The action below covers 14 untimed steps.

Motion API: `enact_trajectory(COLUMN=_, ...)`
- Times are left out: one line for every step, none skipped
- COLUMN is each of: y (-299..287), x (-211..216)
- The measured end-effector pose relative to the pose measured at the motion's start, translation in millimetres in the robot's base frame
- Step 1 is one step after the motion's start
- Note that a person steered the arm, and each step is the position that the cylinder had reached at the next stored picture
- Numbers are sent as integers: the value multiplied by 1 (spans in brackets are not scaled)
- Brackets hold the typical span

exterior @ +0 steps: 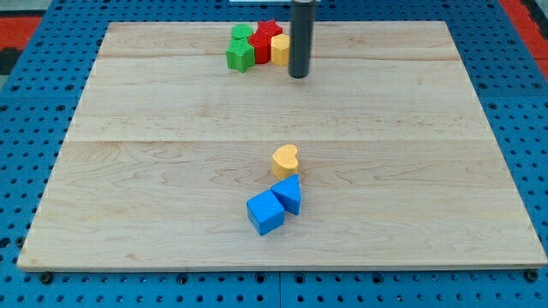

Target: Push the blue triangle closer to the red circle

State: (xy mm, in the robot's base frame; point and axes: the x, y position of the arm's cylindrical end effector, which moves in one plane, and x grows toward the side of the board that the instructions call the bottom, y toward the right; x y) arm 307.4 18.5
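- My tip [298, 75] rests at the frame's top centre, just right of the yellow block [280, 49].
- No claw shows.
- The blue triangle [288, 193] sits lower centre, touching the blue cube [265, 212].

Pale wooden board [154, 171] seen laid on blue pegboard table [26, 120]. Yellow heart block [285, 159] placed just below board centre. Blue cube block [265, 212] set nearer bottom edge, slightly left of heart. Near top edge, cluster found: green star-like block [241, 56], second green block [241, 33] behind it, yellow block [280, 49] at cluster's right, shape unclear.
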Motion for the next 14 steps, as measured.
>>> enact_trajectory(y=-6, x=-24)
enact_trajectory(y=11, x=-26)
enact_trajectory(y=12, x=-26)
enact_trajectory(y=67, x=-17)
enact_trajectory(y=109, x=67)
enact_trajectory(y=100, x=168)
enact_trajectory(y=79, x=224)
enact_trajectory(y=45, x=241)
enact_trajectory(y=-37, x=223)
enact_trajectory(y=-96, x=209)
enact_trajectory(y=-118, x=211)
enact_trajectory(y=-124, x=207)
enact_trajectory(y=-127, x=207)
enact_trajectory(y=-134, x=207)
